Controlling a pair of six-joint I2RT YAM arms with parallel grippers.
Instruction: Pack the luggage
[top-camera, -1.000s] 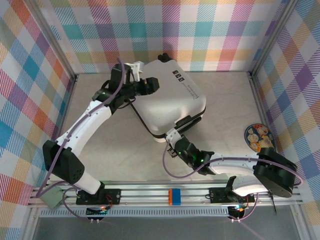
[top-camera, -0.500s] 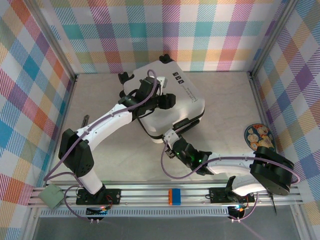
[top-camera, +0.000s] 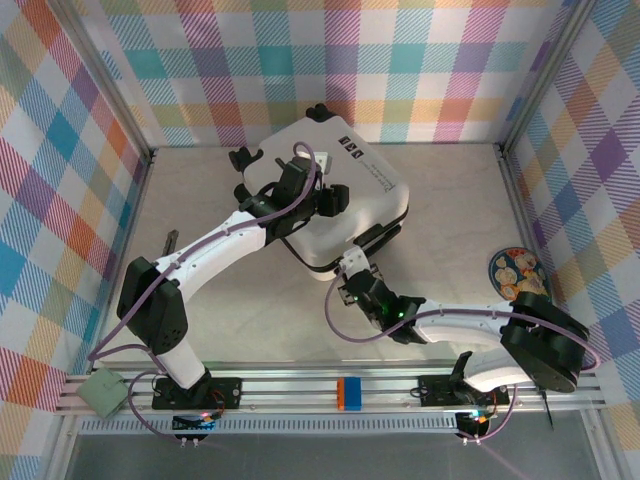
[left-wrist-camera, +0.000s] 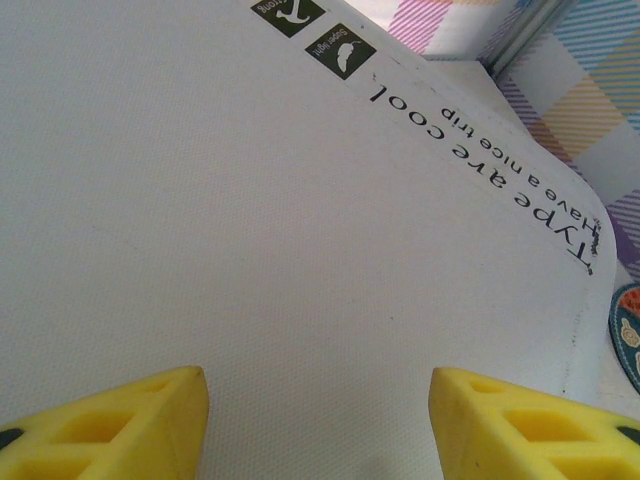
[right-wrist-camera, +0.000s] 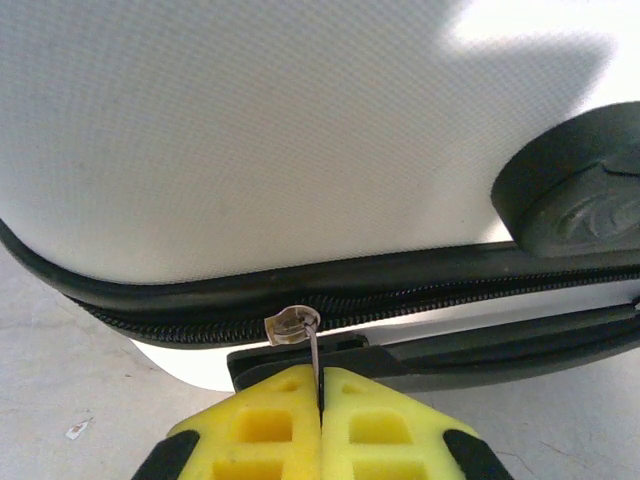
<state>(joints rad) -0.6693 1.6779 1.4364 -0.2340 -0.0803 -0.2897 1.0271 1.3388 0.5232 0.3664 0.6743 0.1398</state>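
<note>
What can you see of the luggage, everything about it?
The luggage is a white, textured hard-shell case, closed and lying flat, angled, on the table. It has black wheels, a black zipper seam and dark printed lettering on top. The right gripper is shut on its zipper pull; the left gripper, open, is over it.

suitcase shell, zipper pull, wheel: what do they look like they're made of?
Luggage shell: hard plastic by the look, matte white with a fine pebbled grain. Zipper pull: likely metal, silvery with a glint. Wheel: dull black, rubber or plastic; can't tell which.
</note>
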